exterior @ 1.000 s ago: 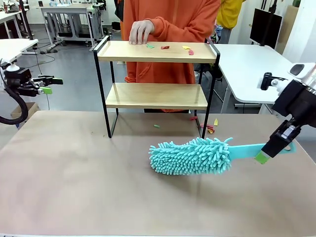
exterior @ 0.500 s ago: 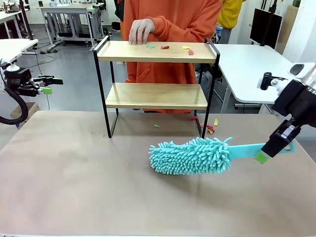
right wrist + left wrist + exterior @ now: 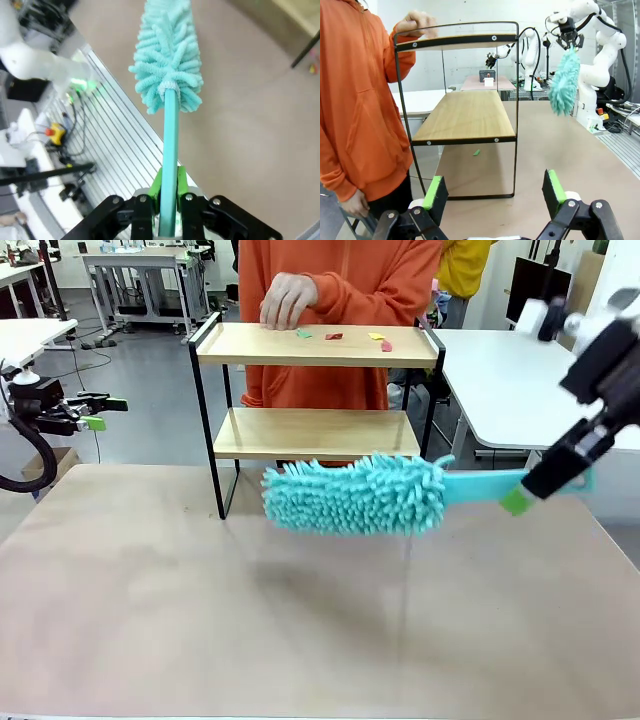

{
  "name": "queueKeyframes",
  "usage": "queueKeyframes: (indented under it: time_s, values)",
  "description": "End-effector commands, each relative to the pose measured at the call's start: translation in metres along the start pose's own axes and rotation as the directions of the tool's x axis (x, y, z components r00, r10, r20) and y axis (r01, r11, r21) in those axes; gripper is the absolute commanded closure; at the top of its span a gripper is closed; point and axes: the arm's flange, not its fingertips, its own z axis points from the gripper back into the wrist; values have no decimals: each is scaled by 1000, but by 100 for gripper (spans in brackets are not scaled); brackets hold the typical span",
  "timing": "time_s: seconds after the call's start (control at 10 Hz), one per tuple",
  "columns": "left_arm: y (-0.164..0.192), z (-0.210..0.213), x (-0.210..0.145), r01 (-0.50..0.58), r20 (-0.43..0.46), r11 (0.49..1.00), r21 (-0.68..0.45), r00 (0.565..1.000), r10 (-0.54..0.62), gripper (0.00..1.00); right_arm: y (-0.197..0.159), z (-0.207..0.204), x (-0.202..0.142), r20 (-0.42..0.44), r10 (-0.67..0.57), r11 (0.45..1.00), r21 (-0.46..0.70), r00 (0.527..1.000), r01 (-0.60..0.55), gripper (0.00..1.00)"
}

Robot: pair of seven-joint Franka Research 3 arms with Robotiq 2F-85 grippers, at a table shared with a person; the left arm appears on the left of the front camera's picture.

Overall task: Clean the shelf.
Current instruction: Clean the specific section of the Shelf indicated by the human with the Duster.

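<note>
A wide table (image 3: 150,620) with a plain, matte tan top runs across the foreground, bare apart from a soft shadow near its middle. The shelf (image 3: 310,432) stands upright towards the table's far edge, about midway along it: two light wooden boards in a thin black frame with raised end rails. A few small coloured scraps (image 3: 335,336), green, red, yellow and pink, lie on the top board. A person in an orange hooded top (image 3: 340,280) stands just behind the shelf, with the fingertips of one hand (image 3: 285,298) on the far edge of the top board. The right pincer (image 3: 520,498) comes in from the right, clamped on the flat turquoise handle of a fluffy turquoise duster (image 3: 350,495). The duster is held level in the air above the table, in front of the shelf's lower board; the left wrist view shows a clear gap between duster (image 3: 564,82) and shelf (image 3: 465,115), and one green scrap (image 3: 476,152) on the table beyond the shelf's legs. The right wrist view looks down the handle between its green pads (image 3: 156,185) to the duster head (image 3: 167,55) over the tan surface, with a ribbed metal strip along the table's edge. The left pincer (image 3: 95,412) hangs off the table's left side with its fingers apart and nothing between them. Beyond lie a grey floor (image 3: 150,390), a white table (image 3: 500,370) on the right, a dark monitor (image 3: 535,290), and more work tables at far left.
</note>
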Motion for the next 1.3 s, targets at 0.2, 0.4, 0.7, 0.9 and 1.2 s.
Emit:
queueKeyframes:
  time_s: [0.2,0.4,0.7,0.9,1.2]
  values:
    - [-2,-1,3,0,-3,1000,-5,1000,-1,0,67,20,70,263,-149,984,-53,953,169,87]
    - [-2,-1,3,0,-3,1000,-5,1000,-1,0,92,19,103,419,-219,962,-58,881,267,87]
    - [-2,-1,3,0,-3,1000,-5,1000,-1,0,108,20,136,505,-281,932,-57,816,357,87]
    - [-2,-1,3,0,-3,1000,-5,1000,-1,0,107,21,115,471,-250,954,-29,846,298,87]
    - [-2,-1,3,0,-3,1000,-5,1000,-1,0,107,21,115,471,-250,954,-29,846,298,87]
